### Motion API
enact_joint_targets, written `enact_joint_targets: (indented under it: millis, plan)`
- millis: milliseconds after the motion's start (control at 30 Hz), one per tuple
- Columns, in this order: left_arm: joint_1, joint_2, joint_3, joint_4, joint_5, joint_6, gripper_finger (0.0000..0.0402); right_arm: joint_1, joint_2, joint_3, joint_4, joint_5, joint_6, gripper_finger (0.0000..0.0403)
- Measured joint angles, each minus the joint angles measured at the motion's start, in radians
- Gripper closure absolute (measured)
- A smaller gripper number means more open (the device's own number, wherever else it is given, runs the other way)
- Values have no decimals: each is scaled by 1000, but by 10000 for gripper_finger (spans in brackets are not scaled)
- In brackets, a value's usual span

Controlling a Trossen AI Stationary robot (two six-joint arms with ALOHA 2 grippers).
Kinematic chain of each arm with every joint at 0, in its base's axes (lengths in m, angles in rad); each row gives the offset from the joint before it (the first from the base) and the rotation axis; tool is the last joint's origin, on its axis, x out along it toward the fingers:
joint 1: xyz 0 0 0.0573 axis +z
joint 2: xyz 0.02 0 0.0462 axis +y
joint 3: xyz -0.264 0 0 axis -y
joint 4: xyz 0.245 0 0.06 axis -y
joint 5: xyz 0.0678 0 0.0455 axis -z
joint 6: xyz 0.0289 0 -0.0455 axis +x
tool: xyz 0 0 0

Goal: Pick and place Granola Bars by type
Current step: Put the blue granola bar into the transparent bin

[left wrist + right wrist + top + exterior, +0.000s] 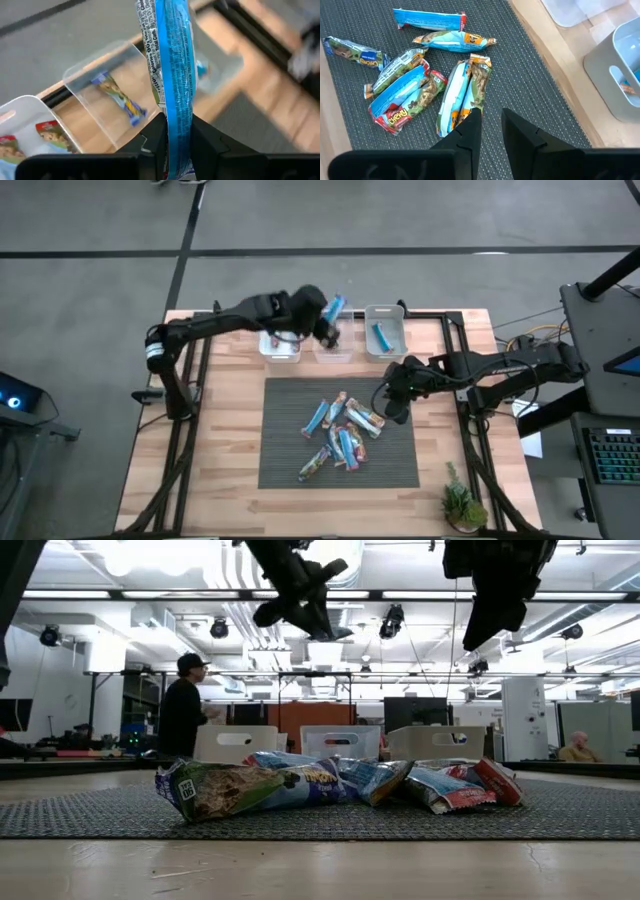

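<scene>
Granola Bars (pixel 330 785) heaped on dark mat (pixel 90 815); person (pixel 183 705) standing behind.

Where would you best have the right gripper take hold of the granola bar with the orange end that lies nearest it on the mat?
Probably across its narrow middle, from straight above: the orange-ended bar lies flat on the mat, its neighbour along one long side. The right gripper is open just short of it.

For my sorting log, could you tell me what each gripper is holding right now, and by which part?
The left gripper holds a blue granola bar by one end, above the bins. The right gripper holds nothing; its fingers are open above the pile.
</scene>
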Motion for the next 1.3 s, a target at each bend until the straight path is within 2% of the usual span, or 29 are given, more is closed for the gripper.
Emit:
enact_joint_targets:
  millis: [200,433,633,1300]
  plan:
    - [85,7,-33,127,60,-176,347,0,0,0,-2,33,-1,335]
    - [119,60,-86,230,120,-258,347,0,0,-1,-8,76,-1,335]
    - [125,114,-121,305,132,-313,347,0,0,-1,-8,77,0,335]
    - [129,260,-126,311,174,-368,347,0,0,-1,-8,76,3,335]
